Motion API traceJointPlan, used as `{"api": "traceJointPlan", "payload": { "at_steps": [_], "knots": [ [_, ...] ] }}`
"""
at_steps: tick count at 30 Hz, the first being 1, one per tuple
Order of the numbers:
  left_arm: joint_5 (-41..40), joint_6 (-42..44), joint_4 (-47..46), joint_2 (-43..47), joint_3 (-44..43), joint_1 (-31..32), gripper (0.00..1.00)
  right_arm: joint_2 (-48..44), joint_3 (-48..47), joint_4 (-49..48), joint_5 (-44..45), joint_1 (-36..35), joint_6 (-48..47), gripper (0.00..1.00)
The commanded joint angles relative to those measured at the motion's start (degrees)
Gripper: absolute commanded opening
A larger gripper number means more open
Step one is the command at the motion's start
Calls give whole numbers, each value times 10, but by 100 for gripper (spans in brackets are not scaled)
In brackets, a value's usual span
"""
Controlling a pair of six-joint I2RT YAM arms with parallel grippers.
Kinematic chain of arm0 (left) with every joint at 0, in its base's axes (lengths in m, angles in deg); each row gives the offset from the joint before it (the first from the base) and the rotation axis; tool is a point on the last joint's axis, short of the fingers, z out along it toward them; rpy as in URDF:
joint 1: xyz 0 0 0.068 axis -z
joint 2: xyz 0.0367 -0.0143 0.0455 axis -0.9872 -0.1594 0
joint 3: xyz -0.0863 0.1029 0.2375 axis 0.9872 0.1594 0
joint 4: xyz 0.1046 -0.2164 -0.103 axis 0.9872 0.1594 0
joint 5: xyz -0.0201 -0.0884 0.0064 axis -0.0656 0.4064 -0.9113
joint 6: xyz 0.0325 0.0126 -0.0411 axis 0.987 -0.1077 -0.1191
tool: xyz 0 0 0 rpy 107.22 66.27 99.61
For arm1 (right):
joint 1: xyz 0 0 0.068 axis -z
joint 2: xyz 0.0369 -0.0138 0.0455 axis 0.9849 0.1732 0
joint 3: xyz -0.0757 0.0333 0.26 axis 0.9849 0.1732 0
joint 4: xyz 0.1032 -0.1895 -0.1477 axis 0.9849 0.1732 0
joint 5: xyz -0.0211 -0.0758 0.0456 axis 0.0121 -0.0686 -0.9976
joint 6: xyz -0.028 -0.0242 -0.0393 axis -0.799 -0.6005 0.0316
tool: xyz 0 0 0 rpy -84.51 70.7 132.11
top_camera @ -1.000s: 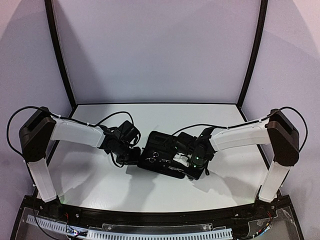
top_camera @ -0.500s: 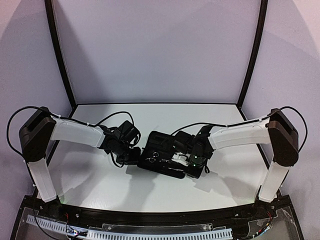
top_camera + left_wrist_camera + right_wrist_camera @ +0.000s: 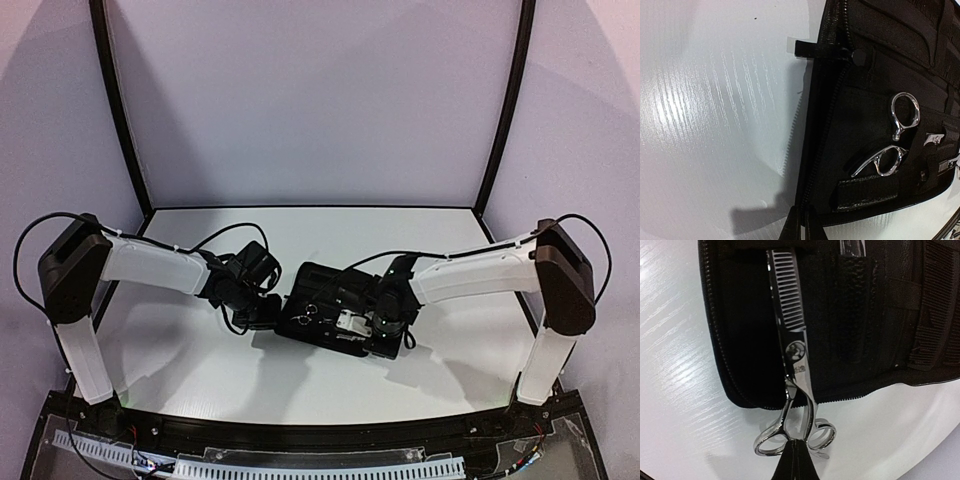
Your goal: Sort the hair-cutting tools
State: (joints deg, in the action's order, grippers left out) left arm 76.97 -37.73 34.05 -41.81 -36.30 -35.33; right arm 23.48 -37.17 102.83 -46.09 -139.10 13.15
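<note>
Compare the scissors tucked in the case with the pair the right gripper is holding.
The toothed scissors lie loose across the case with the blade bare. The tucked scissors have their blades mostly hidden under the case's straps.

The toothed scissors' rings hang past the case edge over the table, pinched by the right gripper. The tucked scissors' rings lie inside the case, untouched.

Both are silver metal with ring handles.

A robotics lab test booth; a white table [image 3: 200,370] enclosed by plain pale walls [image 3: 310,100] and black frame posts [image 3: 118,110]; left arm [image 3: 150,265] and right arm [image 3: 480,272] bolted at its near edge beside a slotted cable duct [image 3: 300,468].
</note>
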Motion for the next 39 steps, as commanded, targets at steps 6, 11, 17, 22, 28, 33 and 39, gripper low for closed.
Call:
{"api": "traceJointPlan", "payload": {
  "at_steps": [6, 11, 17, 22, 28, 33, 39],
  "knots": [
    [-50, 20, 3, -52, 21, -9, 1, -69, -2, -27, 10, -7, 84, 17],
    [-48, 21, 3, -52, 23, -8, 1, -180, 68, -64, -120, 68, 229, 29],
    [-42, 22, 5, -53, 25, -8, 1, -276, 204, -156, -377, 217, 380, 42],
    [-34, 22, 6, -54, 26, -9, 1, -292, 291, -254, -473, 267, 484, 46],
    [-18, 18, 4, -56, 28, -9, 1, -255, 359, -359, -476, 293, 580, 46],
    [-13, 20, 5, -56, 28, -9, 1, -208, 375, -416, -454, 299, 622, 45],
    [-12, 21, 10, -57, 28, -9, 1, -158, 391, -495, -441, 299, 659, 39]
  ]
}}
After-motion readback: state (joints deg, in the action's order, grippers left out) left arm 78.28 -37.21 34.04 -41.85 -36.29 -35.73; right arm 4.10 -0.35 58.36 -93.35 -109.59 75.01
